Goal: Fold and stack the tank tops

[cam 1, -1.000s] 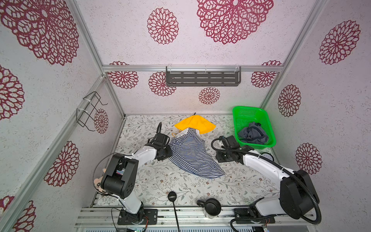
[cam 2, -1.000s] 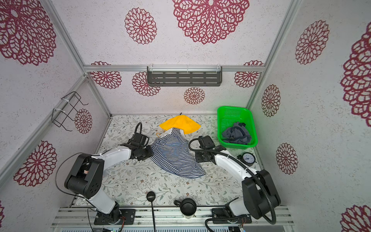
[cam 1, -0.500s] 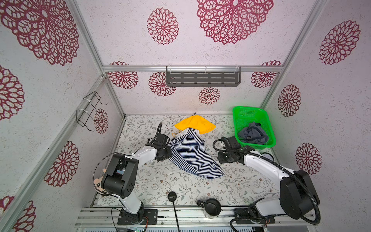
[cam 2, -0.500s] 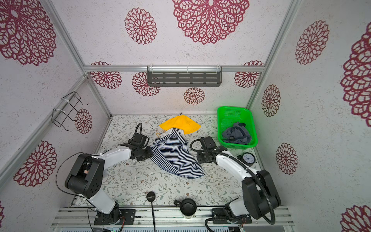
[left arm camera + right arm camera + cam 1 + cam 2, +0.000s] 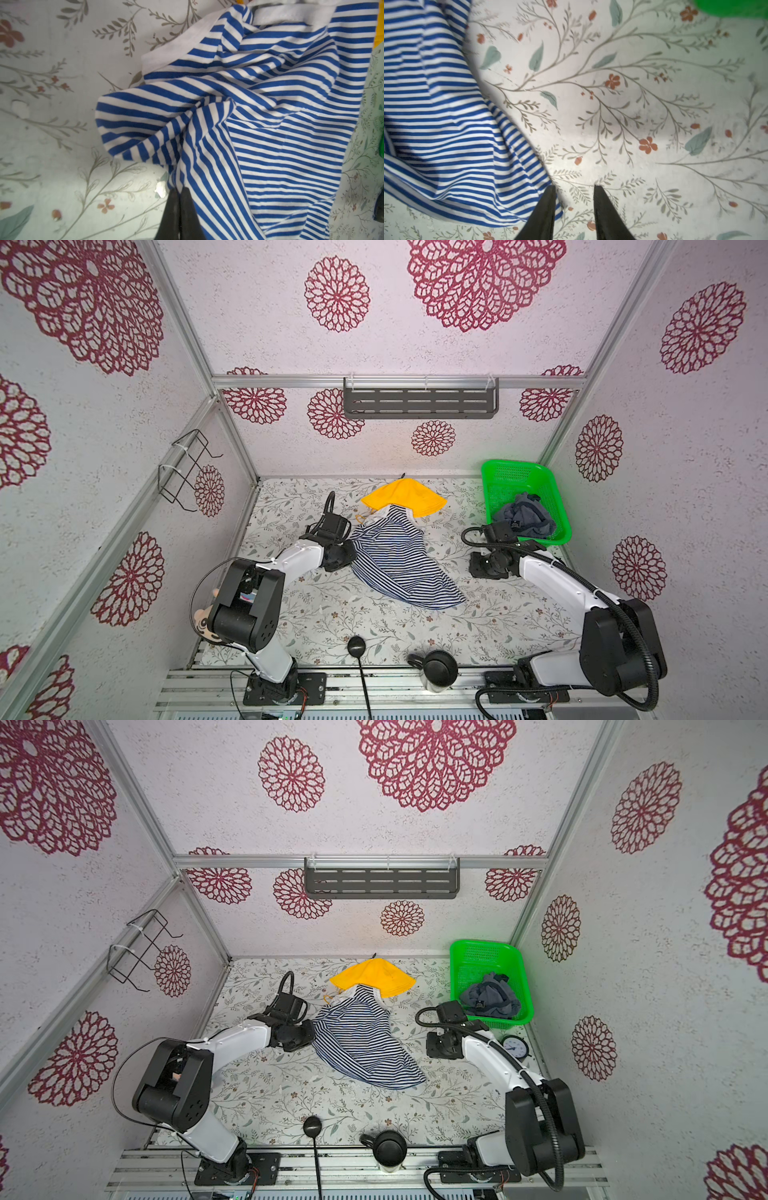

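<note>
A soft navy-and-white striped tank top (image 5: 399,564) lies crumpled in the middle of the floral-patterned table (image 5: 332,614). Its long axis slants from the far centre to the near right. The white-trimmed neck end points at the back wall and lies over the near edge of a yellow cloth hat (image 5: 403,497), while the wide hem fans out toward the front right. The left gripper (image 5: 179,190) sits at the striped tank top's left edge, its black jaws pressed together on a bunched fold of the stripes. The right gripper (image 5: 574,187) hangs low just beside the hem's right side, jaws a little apart over bare table and holding nothing. One of its fingertips overlaps the hem's edge in the right wrist view. A slate blue-grey tank top (image 5: 523,516) is heaped inside the bright green plastic basket (image 5: 515,466) in the far right corner.
</note>
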